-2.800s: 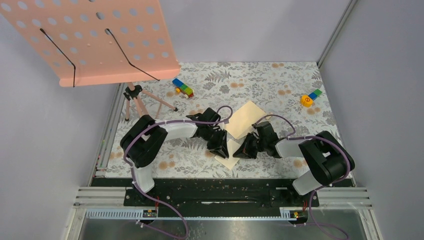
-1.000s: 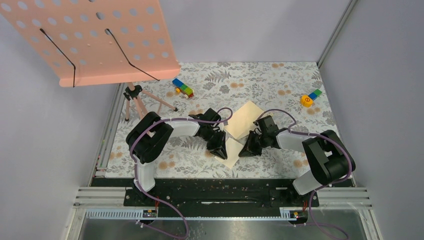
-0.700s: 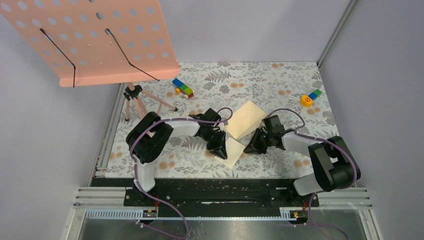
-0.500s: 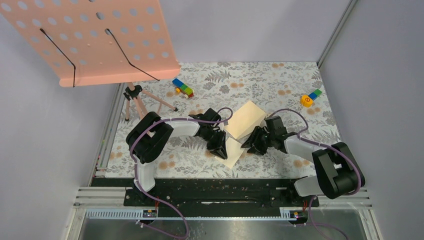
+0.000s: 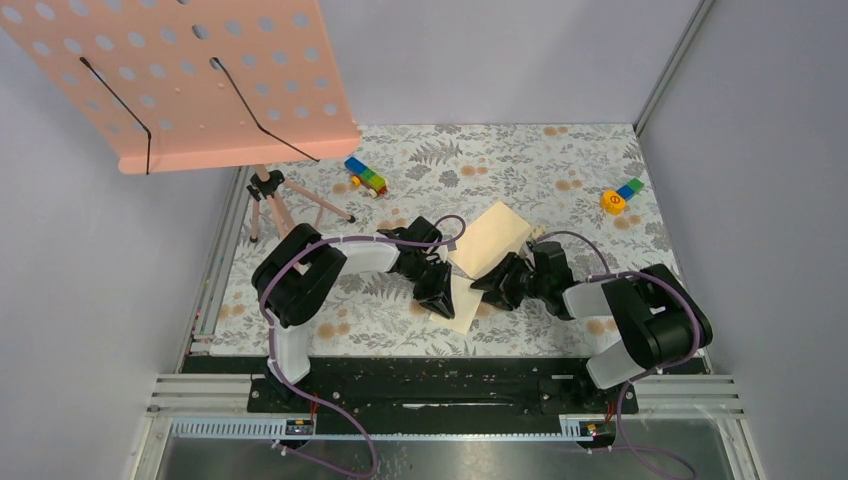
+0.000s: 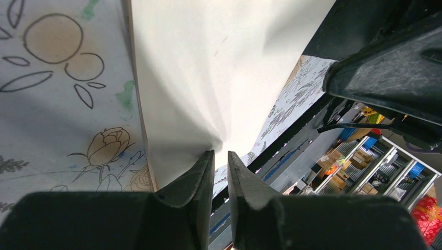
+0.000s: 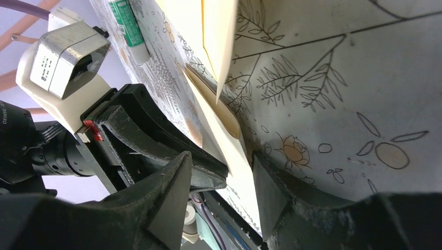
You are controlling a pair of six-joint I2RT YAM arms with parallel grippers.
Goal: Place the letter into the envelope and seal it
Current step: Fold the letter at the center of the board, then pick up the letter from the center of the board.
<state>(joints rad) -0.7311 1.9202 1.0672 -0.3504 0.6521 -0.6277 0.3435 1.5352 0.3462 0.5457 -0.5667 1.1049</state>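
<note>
I've got the left jaws pressing down on the pale cream paper sheet [image 6: 208, 67]; right jaws gape empty at its edge, and sloppy closing could crease it.

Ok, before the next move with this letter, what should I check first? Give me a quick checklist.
1. Left gripper pinching the letter: not ok, its fingertips only press on top of it.
2. Right gripper free: ok, jaws apart, holding nothing.
3. Paper edge between the right fingers: ok, it runs into the gap in the right wrist view.
4. Envelope mouth open: cannot tell, only a tan strip shows.
5. Glue stick out of the way: ok, it lies clear of both grippers.
6. Room between the grippers: not ok, they sit very close together.
</note>
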